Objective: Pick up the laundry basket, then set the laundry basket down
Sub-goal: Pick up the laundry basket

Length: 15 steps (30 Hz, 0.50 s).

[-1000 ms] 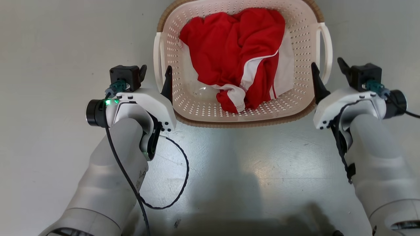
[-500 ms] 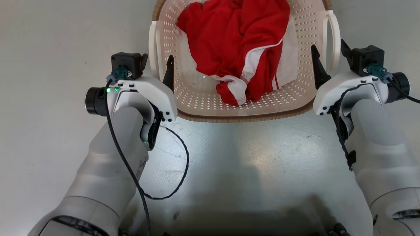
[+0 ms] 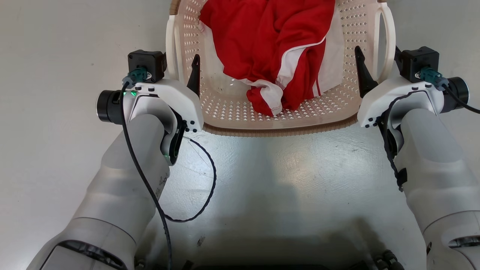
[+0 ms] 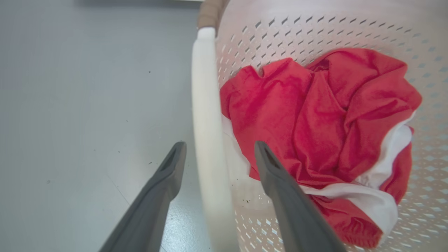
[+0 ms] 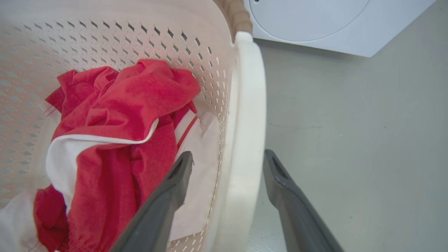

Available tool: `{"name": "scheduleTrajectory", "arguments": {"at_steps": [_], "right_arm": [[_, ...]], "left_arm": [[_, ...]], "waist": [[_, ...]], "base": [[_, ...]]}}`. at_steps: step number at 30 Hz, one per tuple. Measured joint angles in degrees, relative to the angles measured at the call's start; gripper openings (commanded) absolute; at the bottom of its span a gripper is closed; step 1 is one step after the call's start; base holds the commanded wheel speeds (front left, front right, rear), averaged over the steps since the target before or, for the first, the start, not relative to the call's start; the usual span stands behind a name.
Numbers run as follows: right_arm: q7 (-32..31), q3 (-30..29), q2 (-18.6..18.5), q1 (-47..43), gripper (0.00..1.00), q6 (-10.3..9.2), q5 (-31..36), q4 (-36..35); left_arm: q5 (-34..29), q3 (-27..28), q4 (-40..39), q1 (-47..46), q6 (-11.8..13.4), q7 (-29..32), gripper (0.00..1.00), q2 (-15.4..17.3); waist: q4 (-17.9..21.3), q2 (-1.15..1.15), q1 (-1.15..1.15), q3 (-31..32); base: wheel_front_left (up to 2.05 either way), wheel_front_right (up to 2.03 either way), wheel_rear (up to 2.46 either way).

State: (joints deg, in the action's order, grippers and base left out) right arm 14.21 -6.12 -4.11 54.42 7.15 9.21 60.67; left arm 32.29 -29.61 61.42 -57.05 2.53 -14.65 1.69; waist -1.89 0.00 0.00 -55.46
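I have the laundry basket (image 3: pixel 225 108) on the grey floor (image 3: pixel 281 180) straight ahead of me, its near brown rim band between my two arms. A crumpled red and white garment (image 3: pixel 270 37) lies inside it.

My left claw (image 3: pixel 179 62) is spread wide and straddles the basket's left loop handle (image 3: pixel 170 48): one finger is inside the basket, the other outside over the floor. In the left wrist view the claw (image 4: pixel 220 145) has the white handle (image 4: pixel 206 105) running up between the fingers, and they do not pinch it.

My right claw (image 3: pixel 376 52) is just as wide and straddles the right loop handle (image 3: pixel 390 37) the same way. In the right wrist view that claw (image 5: pixel 228 154) has its inner finger over the garment (image 5: pixel 133 98) and its outer finger over bare floor, with the handle (image 5: pixel 248 105) between them. A white washing machine (image 5: pixel 315 21) stands beyond the basket's far corner.
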Motion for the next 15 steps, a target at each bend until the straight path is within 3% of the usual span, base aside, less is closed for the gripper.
{"name": "scheduleTrajectory", "arguments": {"at_steps": [15], "right_arm": [[0.0,0.86,0.0,0.09,1.0,0.0,-1.51,0.0]], "left_arm": [[-0.01,-0.13,-0.01,-1.07,0.01,0.0,1.0,-0.03]], "waist": [[0.0,0.0,0.0,-0.44]], "base": [[0.0,0.0,0.0]]}}
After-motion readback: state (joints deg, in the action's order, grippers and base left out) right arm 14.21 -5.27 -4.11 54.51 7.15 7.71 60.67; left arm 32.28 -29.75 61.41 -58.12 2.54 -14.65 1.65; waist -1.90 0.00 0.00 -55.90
